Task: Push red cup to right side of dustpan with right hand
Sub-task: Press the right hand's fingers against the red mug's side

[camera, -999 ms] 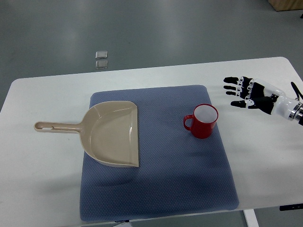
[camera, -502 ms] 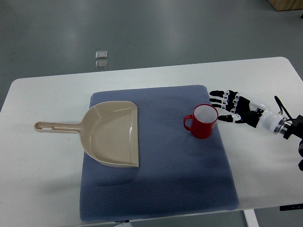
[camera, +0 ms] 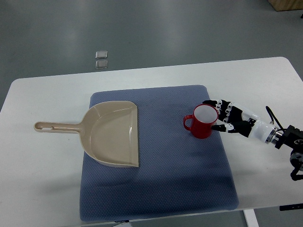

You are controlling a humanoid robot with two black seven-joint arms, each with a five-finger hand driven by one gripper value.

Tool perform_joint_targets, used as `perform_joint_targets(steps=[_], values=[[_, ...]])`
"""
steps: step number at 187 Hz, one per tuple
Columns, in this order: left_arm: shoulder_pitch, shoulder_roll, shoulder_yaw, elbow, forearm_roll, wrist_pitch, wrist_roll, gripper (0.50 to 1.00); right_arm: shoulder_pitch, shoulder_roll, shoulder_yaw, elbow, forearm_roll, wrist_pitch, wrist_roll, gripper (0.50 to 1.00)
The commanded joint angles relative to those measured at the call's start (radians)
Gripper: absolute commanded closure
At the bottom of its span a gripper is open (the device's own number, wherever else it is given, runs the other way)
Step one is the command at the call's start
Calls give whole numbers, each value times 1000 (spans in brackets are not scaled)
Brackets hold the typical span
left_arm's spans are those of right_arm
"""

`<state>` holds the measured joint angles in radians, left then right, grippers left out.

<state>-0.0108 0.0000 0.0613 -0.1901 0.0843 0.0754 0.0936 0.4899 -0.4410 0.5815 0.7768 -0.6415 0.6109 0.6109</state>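
Right hand (camera: 227, 118): fingers spread, holding nothing; fingertips at the 3 o'clock side of the red cup, touching or just short of its wall, cannot tell which; arm enters from the picture's right edge around 4 o'clock.
Red cup (camera: 203, 121): upright on the blue mat, right of centre, handle pointing to 9 o'clock, white inside, looks empty.
Dustpan (camera: 113, 133): beige, flat on the mat's left part, 9 o'clock of the cup and well apart from it; open mouth faces 3 o'clock, handle runs to 9 o'clock off the mat onto the table.
Blue mat (camera: 175, 179): covers the table's middle; front edge just above the frame bottom.
White table (camera: 42, 189): bare around the mat.
Floor squares (camera: 101, 59): two small pale squares at 12 o'clock beyond the table, too small to identify.
Hidden: wrist hardware at far right partly cut off.
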Motion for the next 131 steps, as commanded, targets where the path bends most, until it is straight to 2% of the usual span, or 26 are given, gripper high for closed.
perform_joint_targets(steps=[1, 64, 131], values=[[0, 0, 0, 0, 0, 0, 0, 500, -1, 25, -3, -13, -3, 0, 0, 566], [0, 0, -1, 0, 0, 0, 0, 500, -1, 102, -2, -41, -3, -30, 0, 566], [0, 0, -1, 0, 0, 0, 0, 500, -1, 134, -2, -54, -3, -56, 0, 566]])
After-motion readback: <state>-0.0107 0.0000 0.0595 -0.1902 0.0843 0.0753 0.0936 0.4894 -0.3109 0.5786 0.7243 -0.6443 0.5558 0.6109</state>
